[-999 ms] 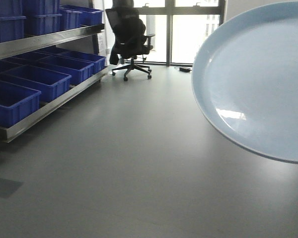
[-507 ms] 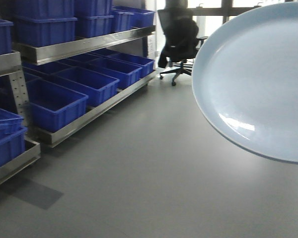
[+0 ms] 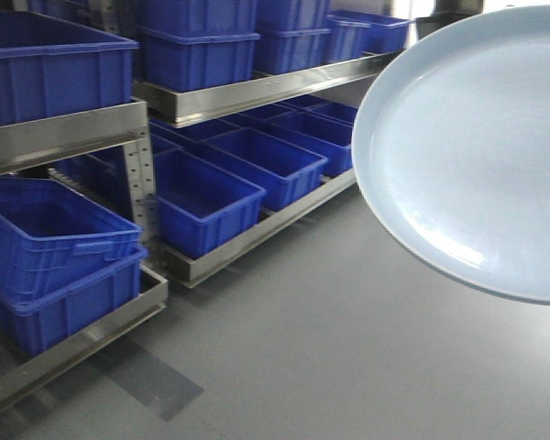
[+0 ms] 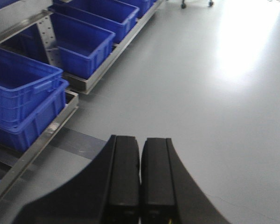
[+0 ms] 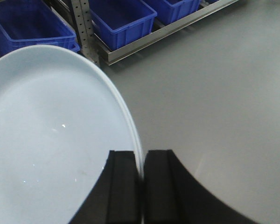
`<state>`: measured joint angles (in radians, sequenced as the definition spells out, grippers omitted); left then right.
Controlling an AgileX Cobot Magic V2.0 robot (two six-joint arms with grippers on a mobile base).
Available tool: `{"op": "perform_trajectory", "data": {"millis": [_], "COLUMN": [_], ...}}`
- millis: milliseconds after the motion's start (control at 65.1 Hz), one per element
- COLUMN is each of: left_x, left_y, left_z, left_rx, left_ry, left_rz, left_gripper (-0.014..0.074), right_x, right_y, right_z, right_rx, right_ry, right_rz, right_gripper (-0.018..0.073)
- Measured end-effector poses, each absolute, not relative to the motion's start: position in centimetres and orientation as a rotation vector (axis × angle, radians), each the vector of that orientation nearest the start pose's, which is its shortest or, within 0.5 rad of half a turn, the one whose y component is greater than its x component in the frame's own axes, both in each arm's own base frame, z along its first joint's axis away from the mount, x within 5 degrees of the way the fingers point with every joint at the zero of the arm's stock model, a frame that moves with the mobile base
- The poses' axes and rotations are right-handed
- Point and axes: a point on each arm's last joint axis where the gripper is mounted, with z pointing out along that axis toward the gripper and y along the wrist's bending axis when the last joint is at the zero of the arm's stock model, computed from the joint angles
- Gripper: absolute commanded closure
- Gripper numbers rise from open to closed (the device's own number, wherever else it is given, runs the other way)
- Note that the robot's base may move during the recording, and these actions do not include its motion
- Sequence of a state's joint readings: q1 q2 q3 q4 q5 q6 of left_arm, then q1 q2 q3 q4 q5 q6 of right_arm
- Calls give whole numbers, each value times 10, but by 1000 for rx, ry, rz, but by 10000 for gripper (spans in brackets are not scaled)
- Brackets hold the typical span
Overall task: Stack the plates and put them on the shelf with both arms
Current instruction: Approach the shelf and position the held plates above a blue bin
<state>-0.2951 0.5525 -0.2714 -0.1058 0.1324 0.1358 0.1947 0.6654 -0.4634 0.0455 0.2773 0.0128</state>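
Between right gripper fingers: rim of plates, pinched edge-on, carried mid-air over grey floor.
Left gripper closed on nothing. Likely carry-to-shelf step; one rim line or two, unclear. Next: square up to steel shelf among blue bins, find free ledge, keep plates level.

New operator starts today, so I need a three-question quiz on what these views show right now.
1. True or false: the left gripper holds a plate.
2. What does the right gripper pinch? A) a crate wall B) the rim of the pale blue plate C) a shelf rail
3. Fill in: the shelves carry blue ____.

Key:
1. False; its fingers are shut together with nothing between them.
2. B; the rim runs down between the two fingers.
3. crates.
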Motion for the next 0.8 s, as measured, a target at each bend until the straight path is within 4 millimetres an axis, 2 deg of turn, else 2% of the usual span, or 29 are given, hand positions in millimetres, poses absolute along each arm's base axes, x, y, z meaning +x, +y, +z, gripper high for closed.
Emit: {"op": "perform_trajectory", "data": {"millis": [799], "left_x": [111], "left_y": [-35], "left_z": [248], "left_rx": [318], "left_ry": [1874], "left_rz": [-193], "left_gripper": [496], "right_x": [135], "right_y": [28], "right_z": [286], "right_rx": [-144], "right_ry": [1961], "right_rz": [177], "right_gripper": [510]}}
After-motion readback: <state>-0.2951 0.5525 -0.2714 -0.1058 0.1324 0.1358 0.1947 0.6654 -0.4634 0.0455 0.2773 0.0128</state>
